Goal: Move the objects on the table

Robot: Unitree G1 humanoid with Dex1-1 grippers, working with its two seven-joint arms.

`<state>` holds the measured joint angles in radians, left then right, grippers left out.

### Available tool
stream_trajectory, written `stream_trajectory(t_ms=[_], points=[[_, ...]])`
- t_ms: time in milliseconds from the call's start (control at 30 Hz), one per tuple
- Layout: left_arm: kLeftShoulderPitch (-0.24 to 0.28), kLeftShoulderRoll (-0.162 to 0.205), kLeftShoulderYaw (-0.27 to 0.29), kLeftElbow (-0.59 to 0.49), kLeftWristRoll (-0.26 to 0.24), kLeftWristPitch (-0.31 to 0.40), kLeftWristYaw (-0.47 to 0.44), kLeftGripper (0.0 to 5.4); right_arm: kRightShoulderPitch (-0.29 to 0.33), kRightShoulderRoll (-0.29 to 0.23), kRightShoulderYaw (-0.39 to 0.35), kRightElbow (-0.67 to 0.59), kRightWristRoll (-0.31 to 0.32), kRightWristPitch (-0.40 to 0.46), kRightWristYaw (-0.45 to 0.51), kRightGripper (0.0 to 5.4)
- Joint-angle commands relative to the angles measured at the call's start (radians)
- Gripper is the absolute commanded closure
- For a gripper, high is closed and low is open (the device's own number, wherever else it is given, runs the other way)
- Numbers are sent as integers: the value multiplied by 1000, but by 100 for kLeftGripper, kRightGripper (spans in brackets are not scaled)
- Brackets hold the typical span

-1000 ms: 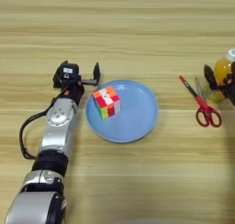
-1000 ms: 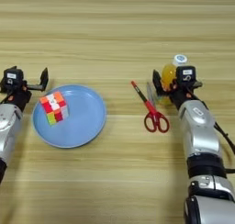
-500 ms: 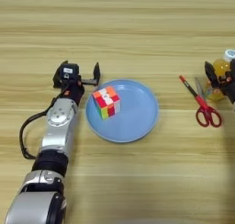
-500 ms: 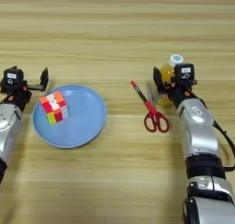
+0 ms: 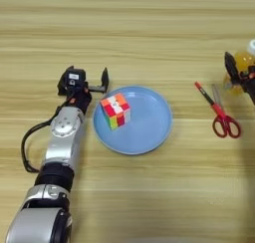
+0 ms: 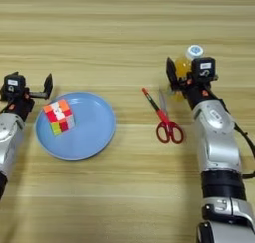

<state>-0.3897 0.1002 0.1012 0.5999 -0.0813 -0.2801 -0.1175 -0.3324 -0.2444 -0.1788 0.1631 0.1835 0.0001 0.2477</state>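
Reaching up from the lower left corner, the left arm is laid along the table with its forearm angled slightly to the right. The left gripper is held just beyond the upper left rim of the round light-blue plate. Its two black fingers are spread wide apart with nothing between them, one at the left by the camera housing and the other standing upright at the right, near the plate's edge.

On the other side, the right arm is stretched up from the lower right corner, bent a little leftward at the wrist. The right gripper is set around the small orange-juice bottle, whose white cap is seen just above the wrist housing. One black finger is pressed against the bottle's left side; the other is hidden behind the housing, so the bottle appears to be grasped.

On the plate, toward its left half, the multicoloured puzzle cube is seated, turned cornerwise to the grain of the wood. Nothing else is held by the plate.

Between the plate and the right gripper, the red-handled scissors are laid flat with handles toward the near edge, and the slim red-tipped pen is laid slantwise against the blades.
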Motion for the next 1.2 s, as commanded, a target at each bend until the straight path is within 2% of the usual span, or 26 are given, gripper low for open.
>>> stream_trajectory(t_ms=[33,367,900,1200], points=[[-10,3,-4,-4,10,8,4,0,3,25,44,-54,0,32,10,188],[-6,1,-6,-9,11,9,6,0,23,75,154,-45,-22,48,51,188],[-5,1,-7,-11,11,9,6,0,27,102,206,54,-52,50,72,188],[-5,2,-8,-10,10,9,6,0,22,110,196,75,-21,93,84,188]])
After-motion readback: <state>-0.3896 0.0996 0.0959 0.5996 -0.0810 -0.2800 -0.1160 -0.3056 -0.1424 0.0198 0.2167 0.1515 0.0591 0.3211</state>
